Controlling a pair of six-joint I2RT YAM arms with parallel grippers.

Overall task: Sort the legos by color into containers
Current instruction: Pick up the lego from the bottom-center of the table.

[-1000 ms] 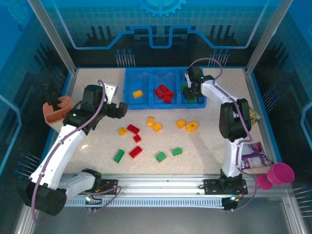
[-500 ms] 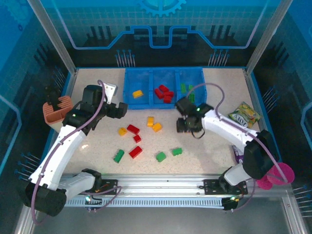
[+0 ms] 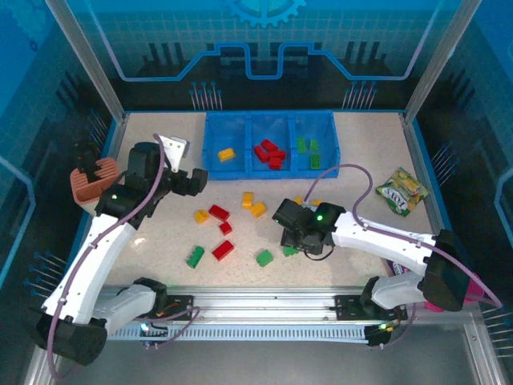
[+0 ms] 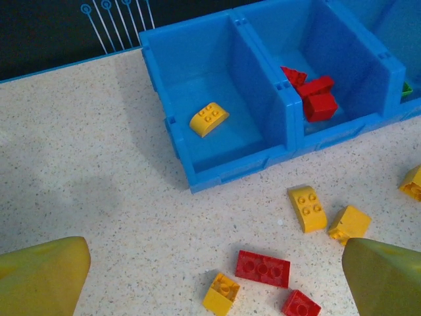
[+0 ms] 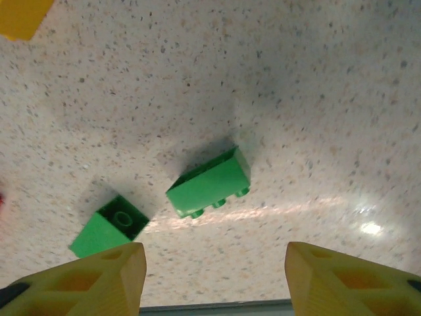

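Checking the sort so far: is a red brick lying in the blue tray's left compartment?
No, the left compartment holds just one yellow brick; the red bricks sit in the middle compartment.

The left arm (image 3: 104, 241) rises from its base and bends forward at the elbow, with the left gripper (image 3: 192, 183) (image 4: 214, 273) angled downward, jaws spread wide. The right arm (image 3: 385, 241) stretches low and leftward, with the right gripper (image 3: 288, 233) (image 5: 223, 276) pointing down, jaws parted.

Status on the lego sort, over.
Left gripper open, near tray. Right gripper open over green brick, not gripping. Second green brick close alongside.
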